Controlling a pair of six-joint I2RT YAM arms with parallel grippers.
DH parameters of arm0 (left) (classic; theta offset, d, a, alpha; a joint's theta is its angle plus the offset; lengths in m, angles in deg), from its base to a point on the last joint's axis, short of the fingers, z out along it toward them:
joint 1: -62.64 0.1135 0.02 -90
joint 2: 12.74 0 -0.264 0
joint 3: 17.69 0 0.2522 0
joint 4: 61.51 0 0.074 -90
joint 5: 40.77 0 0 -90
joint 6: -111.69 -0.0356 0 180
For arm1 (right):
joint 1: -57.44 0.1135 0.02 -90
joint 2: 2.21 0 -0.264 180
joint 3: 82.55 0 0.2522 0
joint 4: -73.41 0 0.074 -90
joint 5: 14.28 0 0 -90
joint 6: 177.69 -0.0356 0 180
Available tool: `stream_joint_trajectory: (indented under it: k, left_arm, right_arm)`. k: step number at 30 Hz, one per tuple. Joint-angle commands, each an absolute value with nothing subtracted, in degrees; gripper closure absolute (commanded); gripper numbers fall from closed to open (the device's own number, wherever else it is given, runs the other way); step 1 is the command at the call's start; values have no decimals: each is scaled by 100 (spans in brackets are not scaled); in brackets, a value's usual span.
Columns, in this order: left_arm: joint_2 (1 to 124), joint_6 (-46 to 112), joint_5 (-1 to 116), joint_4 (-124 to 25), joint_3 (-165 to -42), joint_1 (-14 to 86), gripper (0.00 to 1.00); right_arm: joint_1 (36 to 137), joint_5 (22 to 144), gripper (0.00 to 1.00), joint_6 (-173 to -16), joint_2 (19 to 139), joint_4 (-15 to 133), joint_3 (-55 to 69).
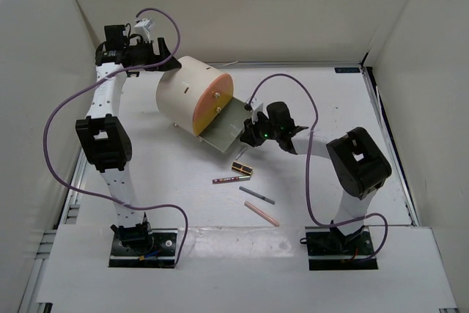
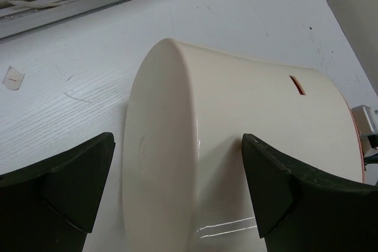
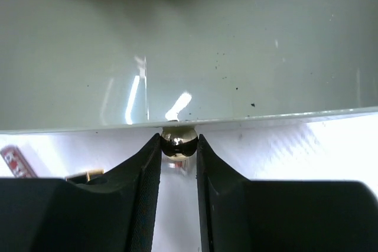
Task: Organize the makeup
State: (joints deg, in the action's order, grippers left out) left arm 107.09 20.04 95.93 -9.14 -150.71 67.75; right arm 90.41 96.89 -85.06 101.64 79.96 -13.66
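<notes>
The makeup in view lies on the table in front of the arms: a rectangular black-and-gold compact (image 1: 242, 170), a thin pink pencil (image 1: 229, 179), a grey pencil (image 1: 257, 195) and a peach stick (image 1: 261, 213). My right gripper (image 1: 248, 133) is shut on a round gold knob (image 3: 179, 138) at the edge of a grey-green panel (image 3: 189, 45) that hangs open from the big cream cylinder (image 1: 187, 93). My left gripper (image 1: 165, 64) is open and straddles the cylinder's (image 2: 236, 146) rear end. In the right wrist view the pink pencil (image 3: 15, 160) shows at the left below the panel.
The cylinder lies on its side at the back centre, with its orange front (image 1: 214, 105) facing the right arm. White walls enclose the table on the left, back and right. A purple cable (image 1: 66, 108) loops beside the left arm.
</notes>
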Motion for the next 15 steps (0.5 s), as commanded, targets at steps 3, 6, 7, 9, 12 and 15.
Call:
stream_joint_trajectory:
  k: [3,6,7,9,12,15]
  left_arm:
    - [10574,1853,9177,-802,-14869,6721,2]
    - [10530,1888,9159,-837,-14870,6686,2]
    - [10521,1897,9142,-837,-14887,6686,2]
    - [10468,1993,9159,-907,-14957,6686,2]
    - [10459,2143,9019,-837,-15289,6686,2]
    - [10363,2308,8756,-732,-15589,6686,2]
  right_arm:
    - [9013,9655,73,-8251,9904,7626,-1553]
    - [9057,9611,62,-8189,9921,7574,-1430]
    - [9014,9602,58,-8172,9895,7547,-1386]
    - [9013,9602,46,-8181,9904,7407,-1220]
    - [9031,9593,25,-8154,9694,7179,-1148]
    - [9013,9367,17,-8119,9325,6941,-1306]
